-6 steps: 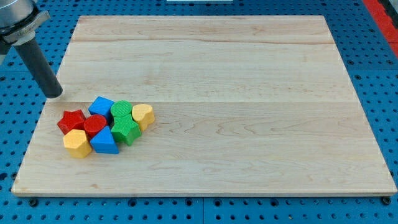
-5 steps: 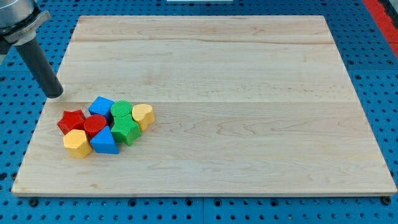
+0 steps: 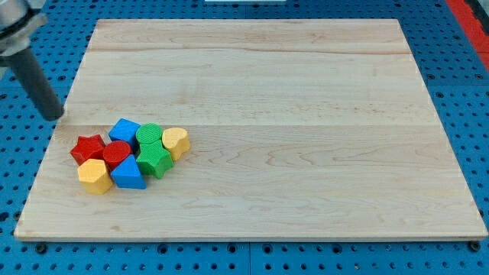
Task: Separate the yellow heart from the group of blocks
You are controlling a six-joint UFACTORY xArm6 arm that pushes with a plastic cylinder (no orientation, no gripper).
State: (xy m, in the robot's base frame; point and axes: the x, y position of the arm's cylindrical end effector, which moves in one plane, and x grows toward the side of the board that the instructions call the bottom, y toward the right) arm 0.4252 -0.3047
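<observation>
The yellow heart (image 3: 176, 141) sat at the right-hand end of the cluster in the board's lower-left part, touching the green blocks. Just to its left we saw two green blocks, one (image 3: 149, 134) above the other (image 3: 156, 160), both ribbed and of a shape we could not name. Beyond them lay a blue block (image 3: 124, 129) at the cluster's top, a red cylinder (image 3: 117, 153) in the middle, a blue triangular block (image 3: 128, 174) below it, a red star (image 3: 88, 147) at the far left and a yellow hexagonal block (image 3: 95, 176) at the lower left.

None of the blocks had shifted over the last half second. What had changed was our rod: our tip (image 3: 53, 116) had slid a little toward the view's left, now blurred with motion, and stood at the wooden board (image 3: 306, 92)'s left edge, well apart from the group and up-left of the red star. We judged this as drifting away from the heart, not closing on it, so the separation had not begun.

We carried no jaws at all, only the bare rod, and it touched no block. To free the heart, we would probably need to come round between it and the green blocks and push it rightward.
</observation>
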